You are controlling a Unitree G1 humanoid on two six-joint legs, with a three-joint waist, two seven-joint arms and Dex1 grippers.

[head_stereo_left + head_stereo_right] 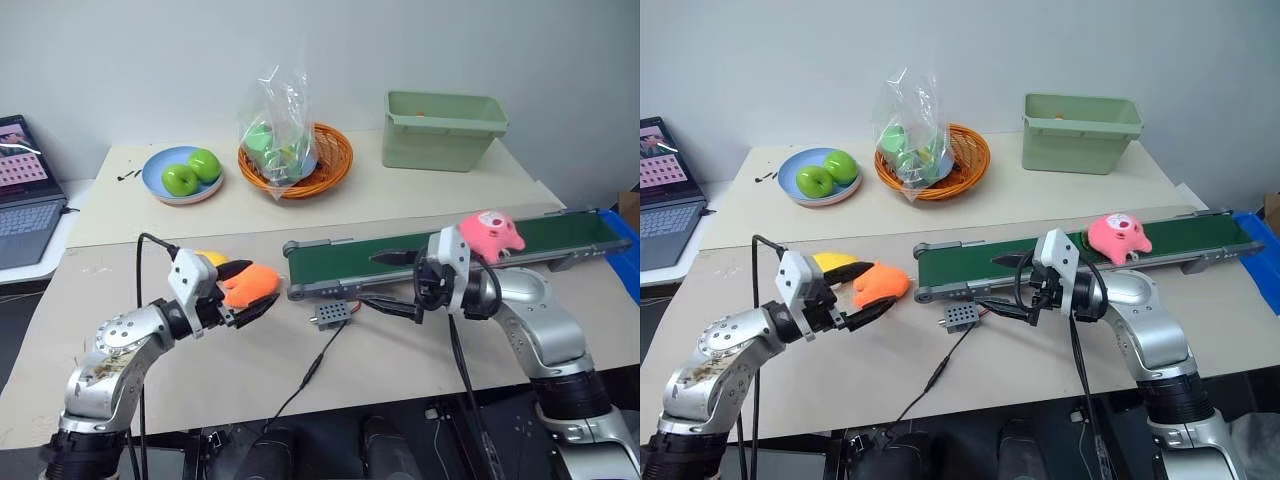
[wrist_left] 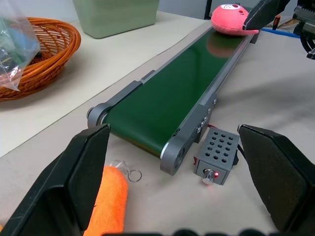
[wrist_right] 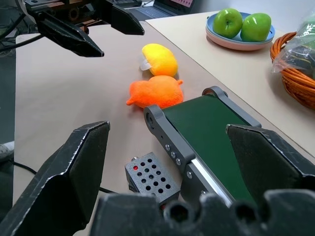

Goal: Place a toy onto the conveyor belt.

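One soft, light orange toy (image 3: 153, 93) lies below my wide-open, empty left hand (image 1: 252, 293); I'd pinch its plump middle.

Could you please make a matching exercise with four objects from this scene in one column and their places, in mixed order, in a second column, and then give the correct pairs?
Column one:
1. pink plush toy
2. two green apples
3. orange plush toy
4. clear plastic bag of green items

Column two:
A. in the orange wicker basket
B. on the table, just off the near roller end of the dark-green conveyor belt
C. on the dark-green conveyor belt
D. on the round blue plate

Pairs: 1-C, 2-D, 3-B, 4-A
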